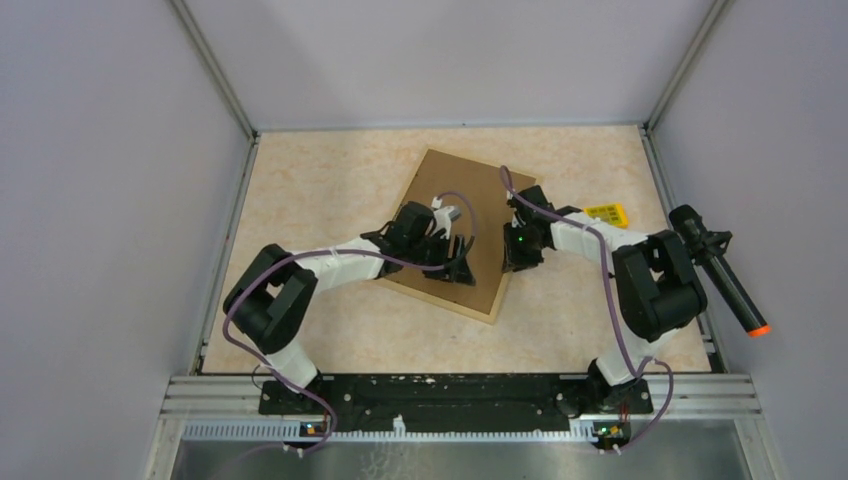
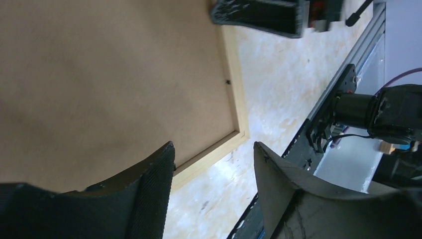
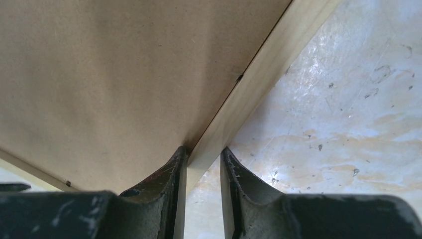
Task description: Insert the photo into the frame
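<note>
The frame (image 1: 470, 180) lies face down and askew on the table, its brown board back up inside a light wood rail (image 2: 235, 99). The photo is hidden. My left gripper (image 1: 455, 262) hovers over the frame's near corner. In the left wrist view it (image 2: 214, 147) is open, with only the corner and the table between its fingers. My right gripper (image 1: 520, 262) is at the frame's right edge. In the right wrist view it (image 3: 204, 149) straddles the rail (image 3: 263, 69), one fingertip at the board seam, the other at the rail's outer side, closed onto it.
A small yellow labelled thing (image 1: 606, 213) lies on the table right of the frame, behind the right arm. A black cylinder with an orange tip (image 1: 722, 272) sticks out at the right wall. Grey walls enclose the table; a black rail (image 1: 450, 392) runs along its near edge.
</note>
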`<action>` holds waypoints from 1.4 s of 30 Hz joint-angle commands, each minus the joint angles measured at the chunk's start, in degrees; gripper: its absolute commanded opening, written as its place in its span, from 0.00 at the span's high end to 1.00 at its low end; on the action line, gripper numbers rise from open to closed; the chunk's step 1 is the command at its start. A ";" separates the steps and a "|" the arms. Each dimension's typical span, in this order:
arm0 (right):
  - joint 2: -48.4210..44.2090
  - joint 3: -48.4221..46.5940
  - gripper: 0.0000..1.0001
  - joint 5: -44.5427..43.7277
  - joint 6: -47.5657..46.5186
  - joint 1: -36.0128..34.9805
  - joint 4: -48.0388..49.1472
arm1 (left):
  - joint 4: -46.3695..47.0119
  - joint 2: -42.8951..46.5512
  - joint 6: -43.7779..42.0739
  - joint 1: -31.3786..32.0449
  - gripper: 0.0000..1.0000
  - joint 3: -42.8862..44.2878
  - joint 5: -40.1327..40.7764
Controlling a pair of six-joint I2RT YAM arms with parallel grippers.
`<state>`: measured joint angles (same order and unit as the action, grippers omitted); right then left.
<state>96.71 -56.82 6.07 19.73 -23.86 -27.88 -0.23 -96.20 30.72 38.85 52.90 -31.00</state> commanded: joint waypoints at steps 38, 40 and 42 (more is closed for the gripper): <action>-1.02 12.09 0.94 19.97 8.62 5.64 16.01 | -13.26 -17.88 8.76 14.56 0.63 17.47 26.88; -0.36 12.48 0.97 20.66 8.97 5.66 17.11 | -13.12 -17.75 8.78 14.67 0.65 17.09 27.32; -0.04 12.69 0.98 20.78 9.05 5.66 17.49 | -13.41 -17.79 8.63 14.82 0.65 17.06 27.88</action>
<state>93.36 -46.52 21.26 27.35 -16.69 -12.53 -11.75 -112.31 39.75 52.99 72.60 -7.84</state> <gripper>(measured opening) 0.216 0.353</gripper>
